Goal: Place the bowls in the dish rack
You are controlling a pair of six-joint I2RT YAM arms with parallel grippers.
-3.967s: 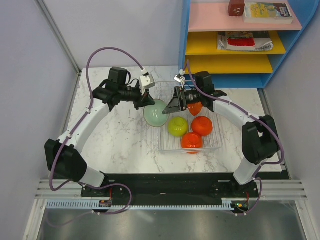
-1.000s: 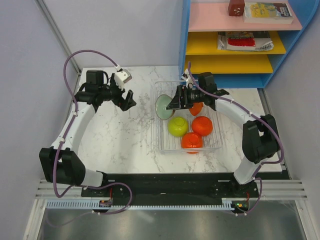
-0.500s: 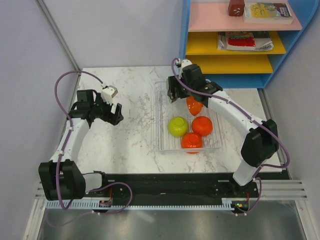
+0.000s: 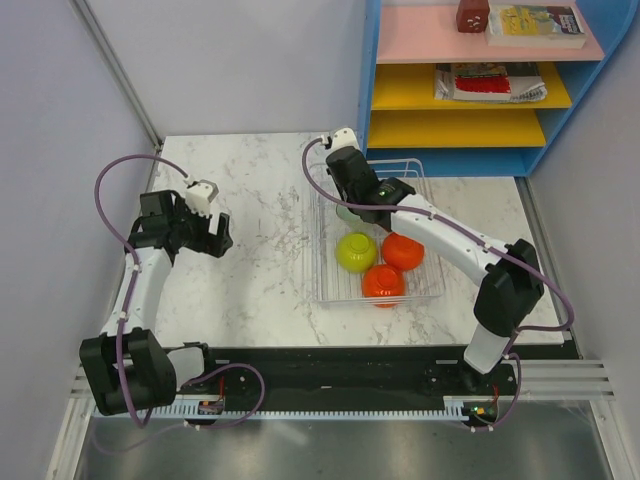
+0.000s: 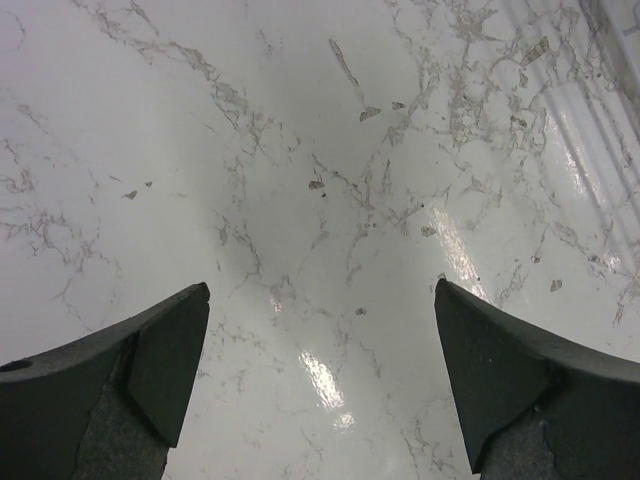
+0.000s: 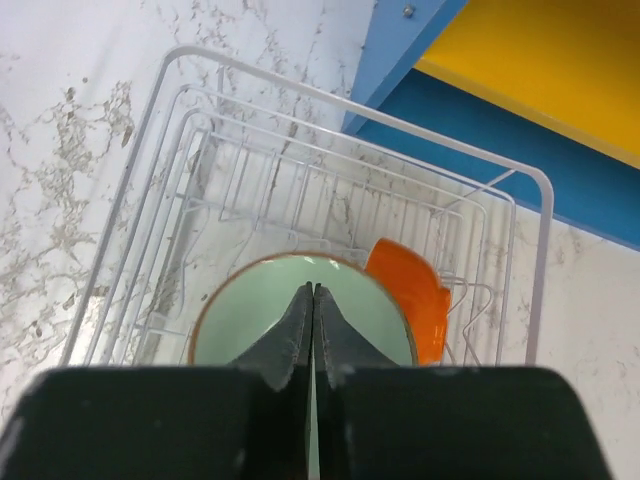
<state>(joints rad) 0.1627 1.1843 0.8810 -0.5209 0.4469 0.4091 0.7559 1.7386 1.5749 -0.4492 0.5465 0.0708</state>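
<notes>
**Left pincer wide over bare marble; right pincer closed above the sage-green bowl in the rack**

Left pincer [image 5: 321, 284]: jaws spread wide, nothing between them. It hangs over the table [image 4: 250, 290] near the left edge. Its wrist view shows veined white marble and part of the dish rack at the upper right, with both fingers cut off by the lower frame.

Dish rack [image 4: 430, 288]: see-through, thin pale wires, parallel ribs. It sits right of centre on the table, its far end near the blue shelf unit [image 4: 560, 140]. From overhead the right arm lies across the rack's far left part and hides what is under it.

Right pincer [image 6: 312, 288]: fingers pressed together, only a thin seam between them. It points down over the sage-green bowl [image 6: 245, 320]. Contact with the bowl cannot be judged.

Sage-green bowl: in the rack's far left part, mouth up, pale glossy inside, thin brownish rim. Its near part is cut off by the pincer body.

Tilted orange-red bowl [image 6: 412, 290]: on edge just right of the sage one, partly behind it.

Overhead, nearer in the rack: yellow-green bowl [image 4: 356, 252], then two more glossy orange-red bowls [image 4: 403, 252], close together.
</notes>
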